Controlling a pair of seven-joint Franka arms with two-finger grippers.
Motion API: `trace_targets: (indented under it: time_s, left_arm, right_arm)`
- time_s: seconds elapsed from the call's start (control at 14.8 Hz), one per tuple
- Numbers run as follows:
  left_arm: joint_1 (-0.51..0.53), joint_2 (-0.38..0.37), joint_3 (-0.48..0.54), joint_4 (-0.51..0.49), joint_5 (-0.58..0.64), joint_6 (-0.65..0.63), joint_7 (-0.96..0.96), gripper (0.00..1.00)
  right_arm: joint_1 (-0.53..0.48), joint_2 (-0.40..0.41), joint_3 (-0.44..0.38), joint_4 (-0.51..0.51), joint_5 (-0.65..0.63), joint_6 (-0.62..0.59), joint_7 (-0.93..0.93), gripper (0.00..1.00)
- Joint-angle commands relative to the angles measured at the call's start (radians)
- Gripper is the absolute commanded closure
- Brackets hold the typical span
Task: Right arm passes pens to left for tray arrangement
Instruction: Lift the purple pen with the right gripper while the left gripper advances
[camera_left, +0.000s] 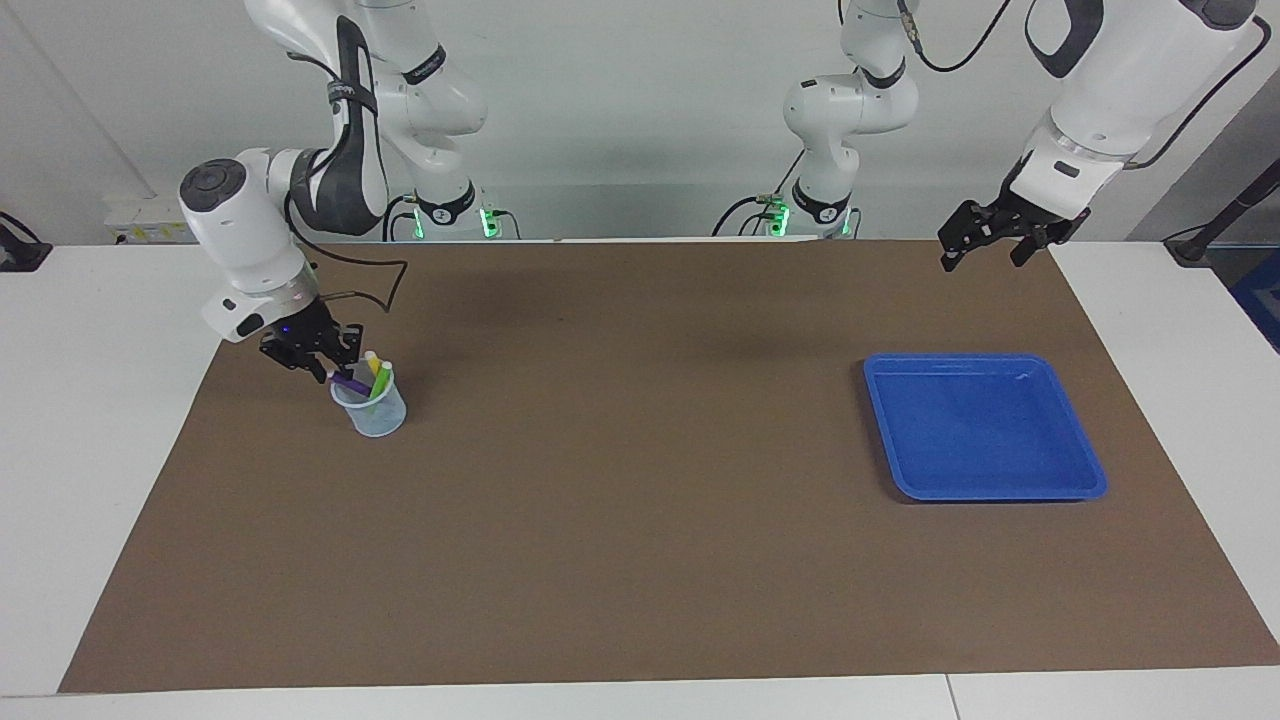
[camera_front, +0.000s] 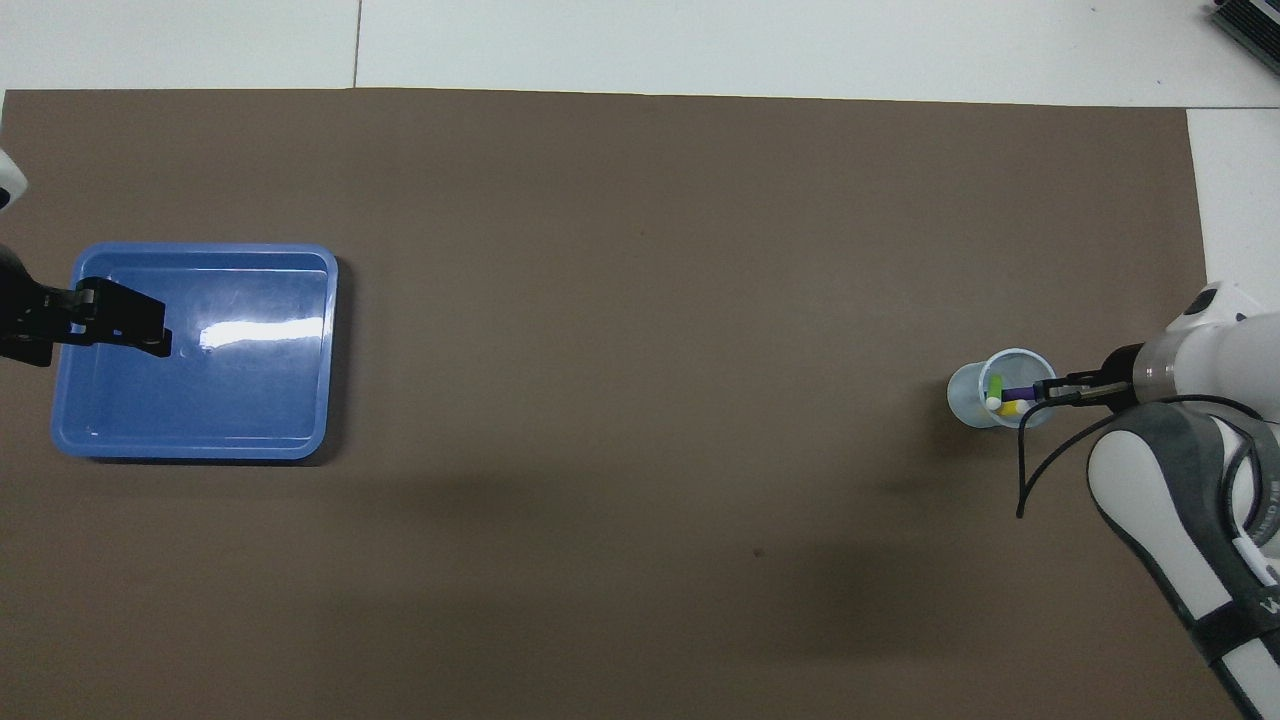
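Observation:
Three pens stand in a translucent cup (camera_left: 377, 415) toward the right arm's end of the table: purple (camera_left: 353, 384), yellow (camera_left: 375, 365) and green (camera_left: 381, 386). My right gripper (camera_left: 331, 368) is at the cup's rim, its fingers closing around the purple pen's upper end. From overhead the right gripper (camera_front: 1046, 393) meets the purple pen (camera_front: 1018, 393) beside the green (camera_front: 996, 384) and yellow (camera_front: 1012, 407) ones. The blue tray (camera_left: 985, 430) lies empty toward the left arm's end. My left gripper (camera_left: 982, 250) hangs open, high in the air, and waits.
A brown mat (camera_left: 640, 480) covers most of the white table (camera_left: 100, 400). The right arm's black cable (camera_left: 392, 282) loops just above the mat beside the cup. From overhead the raised left gripper (camera_front: 150, 330) overlaps the tray (camera_front: 220, 410).

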Motion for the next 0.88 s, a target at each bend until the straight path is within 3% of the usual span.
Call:
trace_targets:
  time_s: [0.0, 0.07, 0.27, 0.47, 0.81]
  left_arm:
    - [-0.035, -0.038, 0.001, -0.046, 0.014, -0.005, -0.093, 0.00]
    - [-0.037, -0.038, 0.001, -0.045, 0.008, -0.004, -0.121, 0.00]
    - [-0.051, -0.038, 0.000, -0.046, -0.044, -0.004, -0.211, 0.00]
    - [-0.055, -0.038, 0.000, -0.048, -0.137, -0.004, -0.390, 0.00]
    - [-0.161, -0.054, 0.000, -0.077, -0.199, 0.042, -0.750, 0.00]
  right_arm:
    - [-0.011, -0.017, 0.006, -0.022, -0.004, 0.015, -0.022, 0.84]
    - [-0.009, -0.017, 0.006, -0.020, -0.004, 0.013, -0.014, 0.91]
    - [-0.005, -0.017, 0.006, -0.020, -0.004, 0.005, -0.013, 1.00]
    - [0.001, -0.016, 0.006, -0.010, -0.004, -0.005, 0.001, 1.00]
    - [0.021, -0.004, 0.017, 0.072, -0.002, -0.108, 0.015, 1.00]
